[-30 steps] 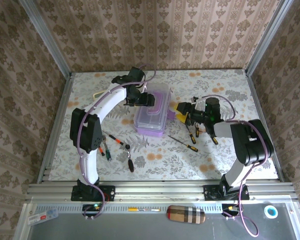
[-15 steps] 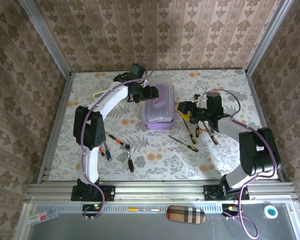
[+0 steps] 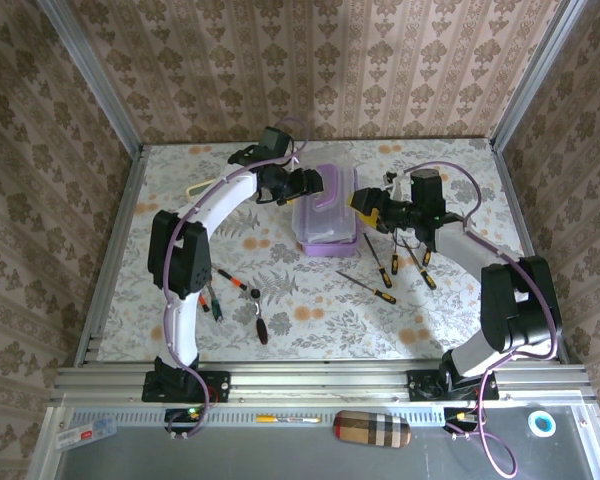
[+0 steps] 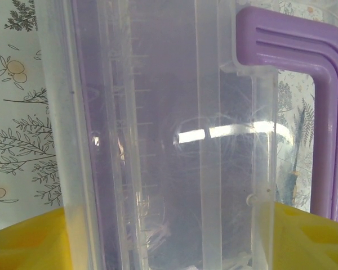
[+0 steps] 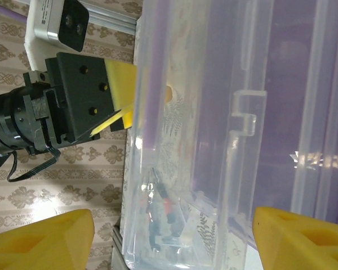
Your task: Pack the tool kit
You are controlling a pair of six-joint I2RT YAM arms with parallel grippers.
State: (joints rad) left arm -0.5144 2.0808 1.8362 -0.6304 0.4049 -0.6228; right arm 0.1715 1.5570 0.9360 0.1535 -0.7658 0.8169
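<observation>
The left gripper (image 3: 320, 185) is clamped across the tool kit box (image 3: 328, 215). In its wrist view the yellow fingers (image 4: 28, 242) sit at the lower corners against the box's two sides. The right gripper (image 3: 363, 204) stands wide at the box's opposite end. Its yellow fingers (image 5: 39, 242) flank the clear wall with a gap showing on the left of that view, so it grips nothing.

The box sits centre frame in the top view, between the two grippers. It is rectangular, of translucent purple plastic with a clear scuffed lid and a ribbed purple handle (image 4: 327, 112).

Black-and-orange screwdrivers (image 3: 368, 287) lie loose on the floral-patterned table (image 3: 450, 170), below and right of the box. Pliers (image 3: 212, 298) and a ratchet wrench (image 3: 259, 320) lie close together at lower left, beside the left arm.
</observation>
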